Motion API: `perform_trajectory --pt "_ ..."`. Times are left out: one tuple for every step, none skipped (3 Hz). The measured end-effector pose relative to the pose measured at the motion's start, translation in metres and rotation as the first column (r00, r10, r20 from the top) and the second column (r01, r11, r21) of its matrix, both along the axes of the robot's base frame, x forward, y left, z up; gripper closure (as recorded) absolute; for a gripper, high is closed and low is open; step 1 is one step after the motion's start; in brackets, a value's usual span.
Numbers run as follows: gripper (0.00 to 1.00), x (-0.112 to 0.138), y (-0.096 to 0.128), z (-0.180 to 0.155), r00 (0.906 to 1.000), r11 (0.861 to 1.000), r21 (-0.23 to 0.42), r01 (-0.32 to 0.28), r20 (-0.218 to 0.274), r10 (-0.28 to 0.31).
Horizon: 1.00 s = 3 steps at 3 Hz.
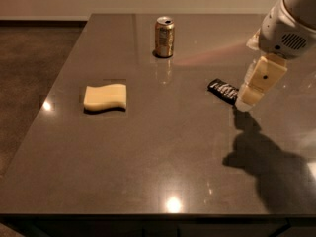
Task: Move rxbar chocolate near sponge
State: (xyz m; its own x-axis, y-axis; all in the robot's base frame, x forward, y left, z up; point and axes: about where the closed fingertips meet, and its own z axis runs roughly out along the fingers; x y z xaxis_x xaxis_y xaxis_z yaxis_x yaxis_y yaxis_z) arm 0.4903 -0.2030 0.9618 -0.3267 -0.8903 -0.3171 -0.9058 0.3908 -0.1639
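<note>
Where the gripper hangs: 3 o'clock over the table, just beside the rxbar chocolate; it is open.
Bar: flat on the surface, unlifted, well apart from the sponge at 9 o'clock.
Soda can: 12 o'clock, upright.
Progress: approach looks nearly done; grasp, carry and placement beside the sponge remain yours.

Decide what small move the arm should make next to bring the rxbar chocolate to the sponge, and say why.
Probably ease the gripper a little toward the sponge, so that it is centred over the rxbar chocolate, ready to grasp. The gripper is at the bar's right end, not over its middle. The bar lies flat on the table, well apart from the sponge.
</note>
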Motion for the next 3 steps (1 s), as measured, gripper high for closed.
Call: perform_trajectory --pt "0.0 0.026 0.002 -0.021 0.9967 0.994 0.078 0.076 -0.033 -0.074" --pt "0.0 0.057 0.002 -0.055 0.9867 0.982 0.117 0.148 -0.084 -0.139" --pt "0.0 0.076 0.0 -0.079 0.9818 0.98 0.092 0.177 -0.085 -0.17"
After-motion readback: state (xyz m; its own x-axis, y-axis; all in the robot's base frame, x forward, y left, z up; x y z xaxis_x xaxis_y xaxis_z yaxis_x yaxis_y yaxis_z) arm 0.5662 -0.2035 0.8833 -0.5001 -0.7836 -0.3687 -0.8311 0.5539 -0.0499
